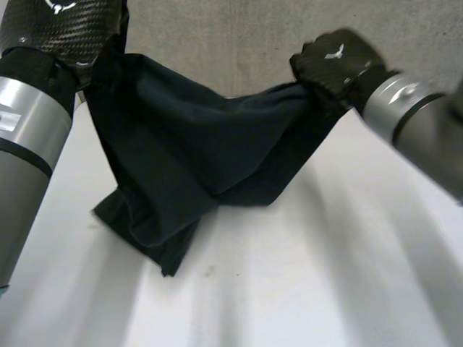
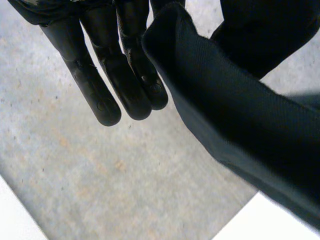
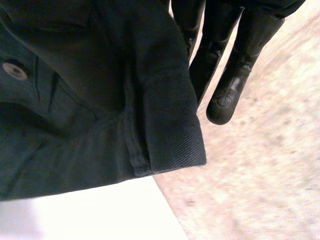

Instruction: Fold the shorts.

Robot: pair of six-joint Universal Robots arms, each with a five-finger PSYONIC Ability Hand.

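Observation:
The dark shorts (image 1: 188, 159) hang spread between my two hands above the white table (image 1: 325, 275), and their lower end rests bunched on the table at the left. My left hand (image 1: 69, 29) holds the upper left corner. Beside its straight fingers (image 2: 125, 85) a folded edge of the shorts (image 2: 240, 115) runs away from the palm. My right hand (image 1: 336, 61) grips the upper right corner. By its straight fingers (image 3: 235, 75) lies the hemmed band of the shorts (image 3: 100, 100), with a metal button (image 3: 14, 70) on it.
Grey speckled floor (image 1: 239, 43) lies beyond the table's far edge, under both raised hands. My left forearm (image 1: 25, 137) stands close along the shorts' left side. Bare table spreads in front and to the right.

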